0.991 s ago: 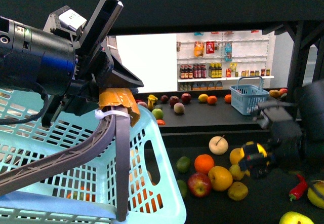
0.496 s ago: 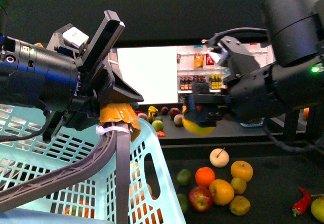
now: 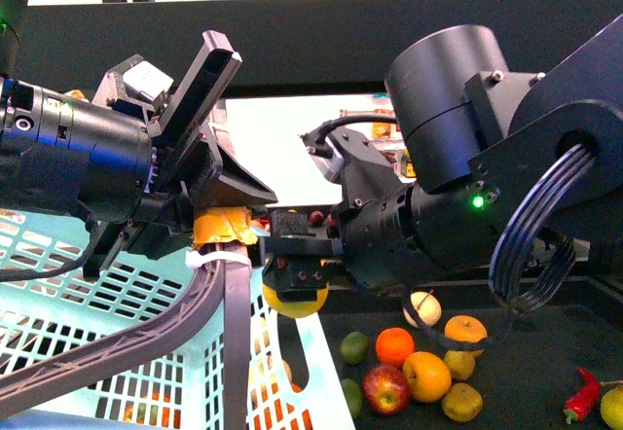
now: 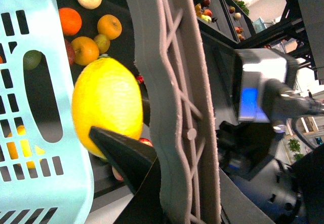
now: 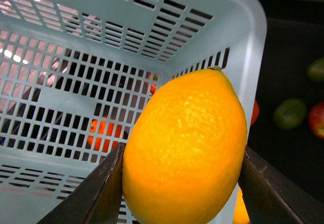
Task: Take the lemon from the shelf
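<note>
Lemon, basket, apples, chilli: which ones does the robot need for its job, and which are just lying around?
For the job:
lemon
right claw, gripping it
black shelf
blue basket, probably

Just lying about:
orange
red apple
green fruit
red chilli

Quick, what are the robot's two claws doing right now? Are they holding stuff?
Left gripper: closed, holding the basket handle.
Right gripper: closed, holding the lemon.
</note>
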Controlling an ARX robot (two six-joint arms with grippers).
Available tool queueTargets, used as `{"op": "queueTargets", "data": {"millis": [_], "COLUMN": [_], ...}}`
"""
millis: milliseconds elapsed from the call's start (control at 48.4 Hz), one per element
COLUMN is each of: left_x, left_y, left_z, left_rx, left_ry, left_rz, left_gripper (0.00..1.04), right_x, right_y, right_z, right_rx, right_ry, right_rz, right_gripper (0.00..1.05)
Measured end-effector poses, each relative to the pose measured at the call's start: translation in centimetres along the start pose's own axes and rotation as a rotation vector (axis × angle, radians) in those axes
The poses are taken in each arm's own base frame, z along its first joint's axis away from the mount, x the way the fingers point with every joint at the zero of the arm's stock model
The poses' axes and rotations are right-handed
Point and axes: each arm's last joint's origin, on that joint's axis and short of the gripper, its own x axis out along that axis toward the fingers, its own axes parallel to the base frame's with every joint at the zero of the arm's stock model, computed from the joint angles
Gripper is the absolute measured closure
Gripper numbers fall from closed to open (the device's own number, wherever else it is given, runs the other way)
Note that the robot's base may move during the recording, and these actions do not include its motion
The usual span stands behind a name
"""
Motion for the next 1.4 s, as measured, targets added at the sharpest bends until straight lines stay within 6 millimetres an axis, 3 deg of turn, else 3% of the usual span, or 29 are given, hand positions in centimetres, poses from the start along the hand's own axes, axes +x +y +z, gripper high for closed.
{"op": "queueTargets", "data": {"millis": [496,578,764,970,1198,1404], "left_x": [0.0,0.0,0.0,0.0,0.1,0.1], "left_y": [0.0,0.0,0.0,0.0,0.0,0.0], "left_z": [0.0,0.0,0.0,-0.1,-0.1,-0.1], "left_rx": [0.0,0.0,0.0,-0.008,-0.004,-0.004], "left_ry": [-0.001,0.0,-0.001,0.009,0.003,0.004], "left_rz": [0.001,0.0,0.001,-0.009,0.001,0.001], "left_gripper": [0.95,0.95,0.95,0.95,0.95,0.95], "right_x": [2.8,3.0,2.9,1.4,-4.2,-7.4], "right_y": [1.9,2.0,1.4,-1.3,-6.2,-10.9], "right_z": [-1.0,-1.1,-0.9,-0.3,1.1,-0.9], "right_rx": [0.013,0.002,-0.001,0.019,0.025,0.042], "right_ry": [0.037,0.034,0.017,-0.023,-0.138,-0.164], "right_rz": [0.076,0.083,0.058,-0.012,-0.132,-0.249], "right_gripper": [0.48,0.31,0.07,0.08,0.08,0.08]}}
